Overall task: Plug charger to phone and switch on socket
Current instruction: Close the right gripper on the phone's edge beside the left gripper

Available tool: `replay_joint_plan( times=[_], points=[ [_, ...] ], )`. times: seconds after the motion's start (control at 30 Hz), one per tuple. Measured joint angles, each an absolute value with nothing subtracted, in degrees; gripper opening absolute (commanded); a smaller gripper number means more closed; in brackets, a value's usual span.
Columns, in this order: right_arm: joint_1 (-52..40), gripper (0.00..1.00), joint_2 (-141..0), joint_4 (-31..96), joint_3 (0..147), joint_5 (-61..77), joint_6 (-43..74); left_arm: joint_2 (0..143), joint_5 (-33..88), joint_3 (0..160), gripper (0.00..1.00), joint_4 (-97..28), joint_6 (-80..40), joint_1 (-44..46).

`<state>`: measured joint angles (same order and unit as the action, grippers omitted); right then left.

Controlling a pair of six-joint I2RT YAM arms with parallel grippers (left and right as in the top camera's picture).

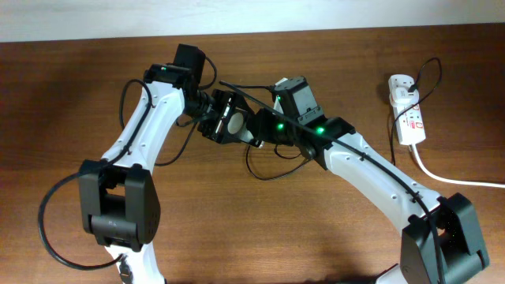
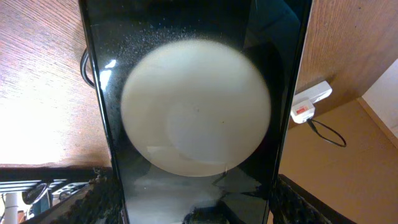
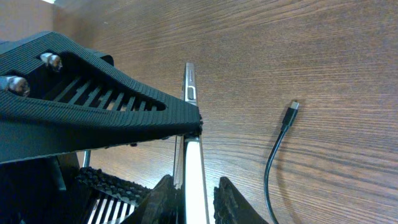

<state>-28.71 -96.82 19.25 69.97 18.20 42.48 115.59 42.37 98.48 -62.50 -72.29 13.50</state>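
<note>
Left gripper [image 2: 196,202] seemingly clamps the phone, right gripper [image 3: 194,196] closing on it, charger [image 3: 274,155] at three o'clock; a sloppy handover drops it.

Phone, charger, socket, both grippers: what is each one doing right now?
phone: gripped by left gripper only, nothing plugged in.
charger: lying loose on the table, tip free.
socket: switch too small to read.
left gripper: shut on phone.
right gripper: closing on phone.
</note>
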Motion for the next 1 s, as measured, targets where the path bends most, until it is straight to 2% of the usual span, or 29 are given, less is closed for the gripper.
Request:
replay_joint_plan(
  times=[0.27, 0.33, 0.4, 0.53, 0.7, 1.0],
  points=[
    [-28.8, 0.18, -96.8, 19.1, 70.0, 18.2, 42.5, 115.6, 42.3, 98.5, 0.00, -62.5, -72.3, 13.5],
    [-28.8, 0.13, -96.8, 19.0, 70.0, 18.2, 42.5, 115.6, 42.3, 98.5, 0.00, -62.5, -72.3, 13.5],
    [-28.9, 0.08, -96.8, 18.5, 70.0, 18.4, 43.0, 115.6, 42.3, 98.5, 0.04, -62.4, -72.3, 13.5],
    [-28.9, 0.04, -97.0, 17.7, 70.0, 18.9, 43.6, 115.2, 42.5, 98.9, 0.10, -62.1, -72.5, 13.4],
    [-29.4, 0.04, -97.5, 18.2, 69.9, 20.2, 43.8, 114.8, 42.4, 100.0, 0.19, -61.6, -72.7, 13.1],
    [-28.7, 0.04, -97.6, 18.7, 69.9, 20.9, 43.8, 114.8, 42.3, 100.0, 0.23, -61.6, -72.7, 13.1]
  ],
)
